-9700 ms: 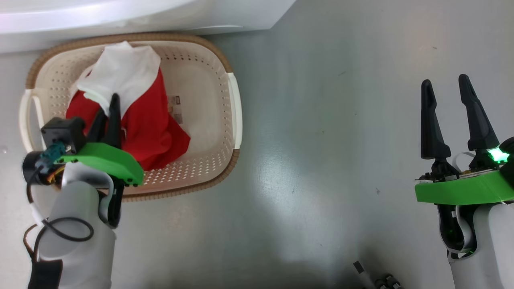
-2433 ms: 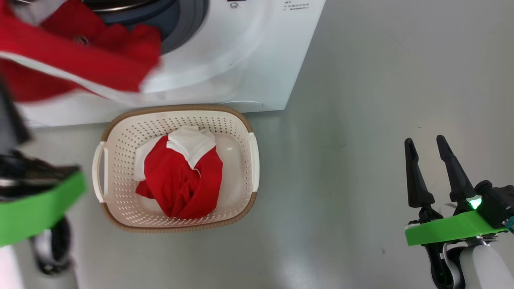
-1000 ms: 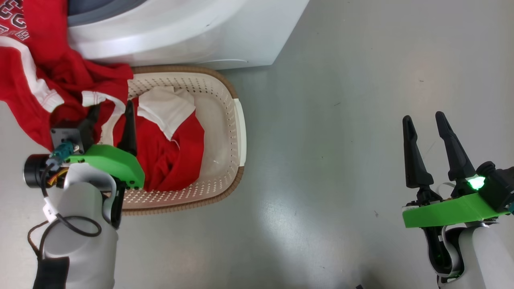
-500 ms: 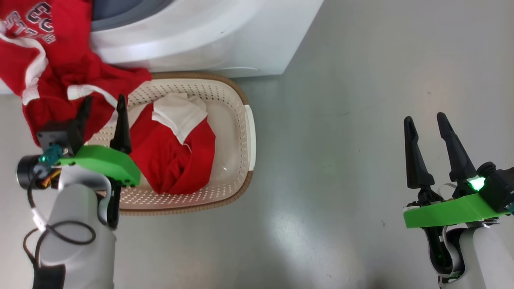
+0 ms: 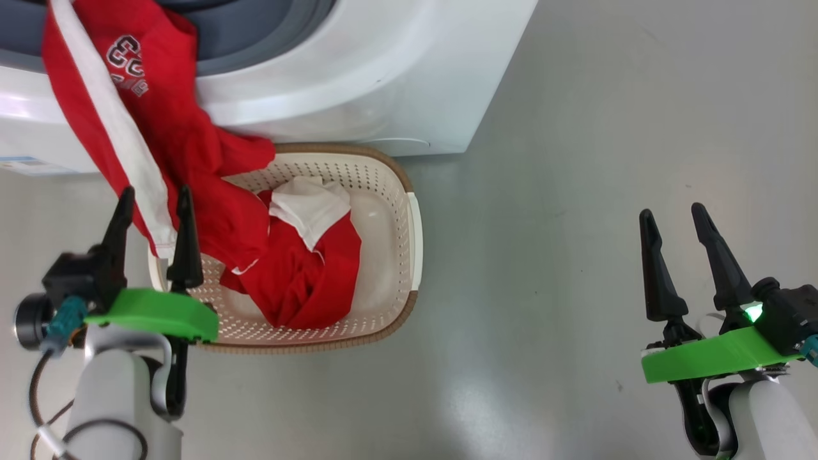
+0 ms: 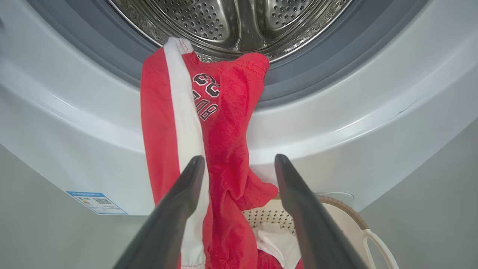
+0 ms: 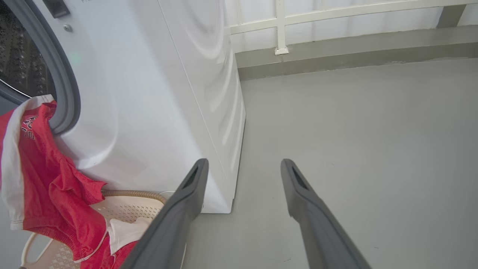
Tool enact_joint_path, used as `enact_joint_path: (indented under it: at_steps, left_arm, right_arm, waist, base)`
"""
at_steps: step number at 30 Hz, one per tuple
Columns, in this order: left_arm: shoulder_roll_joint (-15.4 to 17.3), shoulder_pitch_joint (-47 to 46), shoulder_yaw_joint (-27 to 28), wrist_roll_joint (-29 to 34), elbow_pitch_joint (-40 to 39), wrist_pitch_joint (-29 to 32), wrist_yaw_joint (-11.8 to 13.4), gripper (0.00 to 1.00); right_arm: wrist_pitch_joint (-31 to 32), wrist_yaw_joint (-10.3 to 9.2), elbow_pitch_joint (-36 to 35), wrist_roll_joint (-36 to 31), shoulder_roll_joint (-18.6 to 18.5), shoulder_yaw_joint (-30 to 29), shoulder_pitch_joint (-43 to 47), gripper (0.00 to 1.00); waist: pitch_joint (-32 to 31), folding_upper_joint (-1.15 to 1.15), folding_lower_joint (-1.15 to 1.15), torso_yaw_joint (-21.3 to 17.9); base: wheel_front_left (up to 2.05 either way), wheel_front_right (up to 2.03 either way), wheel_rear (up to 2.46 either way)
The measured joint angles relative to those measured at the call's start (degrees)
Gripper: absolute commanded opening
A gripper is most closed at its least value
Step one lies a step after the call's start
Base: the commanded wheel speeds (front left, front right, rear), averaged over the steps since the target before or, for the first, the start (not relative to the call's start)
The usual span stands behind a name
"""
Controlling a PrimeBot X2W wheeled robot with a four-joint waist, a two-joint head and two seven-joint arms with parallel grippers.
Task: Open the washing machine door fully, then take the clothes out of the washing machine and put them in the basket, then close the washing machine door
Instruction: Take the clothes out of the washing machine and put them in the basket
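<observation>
The left gripper [image 5: 155,193] is seen with its fingers spread wide, released, nothing pinched. The hanging red garment [image 5: 172,128] is framed between them, and whether cloth is touched cannot be told. That garment, with its white stripe and lettered print, is draped out of the steel drum [image 6: 239,18]. It is carried over the grey rubber ring [image 6: 306,71] and down the white front of the washing machine [image 5: 358,70], its lower end dropped into the basket [image 5: 358,152]. A second red-and-white garment [image 5: 307,281] is bunched inside the basket, which is set on the floor [image 5: 575,160] right against the machine's foot. A small blue label [image 6: 97,203] is stuck low on the front. Over on the other side, the right gripper [image 5: 671,212] is held well apart above the floor, fingers parted, nothing grasped.
</observation>
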Motion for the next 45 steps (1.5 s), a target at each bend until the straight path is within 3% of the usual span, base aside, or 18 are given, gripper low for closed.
enact_joint_path:
  at_steps: [13, 21, 34, 45]
  left_arm:
    - [0.07, 11.63, -0.35, -2.8, -14.84, 0.0, 0.0, 1.0]
    - [0.12, 15.49, -1.57, -4.05, -18.03, 0.0, 1.54, 1.0]
    - [0.12, 14.28, -2.46, -5.0, -17.02, 0.0, 2.07, 1.0]
    - [1.72, -0.09, 0.53, -2.01, -3.87, 0.0, 2.0, 1.0]
  right_arm:
    - [0.0, 0.0, 0.18, -0.93, 0.01, -0.37, 1.94, 1.0]
    - [0.0, 0.0, 0.13, -0.94, 0.02, -1.1, 2.5, 1.0]
    - [0.01, 0.0, -0.13, -1.22, 0.02, -1.37, 2.46, 1.0]
    - [0.0, 0.0, -0.25, -1.26, 0.02, -1.04, 1.77, 1.0]
  waist:
    - [-2.73, 0.0, 0.0, 0.96]
    - [-2.82, 0.0, 0.0, 1.19]
    - [-2.16, 0.0, 0.0, 1.5]
    - [-0.26, 0.0, 0.0, 1.06]
  base:
    - [0.0, 0.0, 0.0]
    - [0.0, 0.0, 0.0]
    - [0.0, 0.0, 0.0]
    - [0.0, 0.0, 0.0]
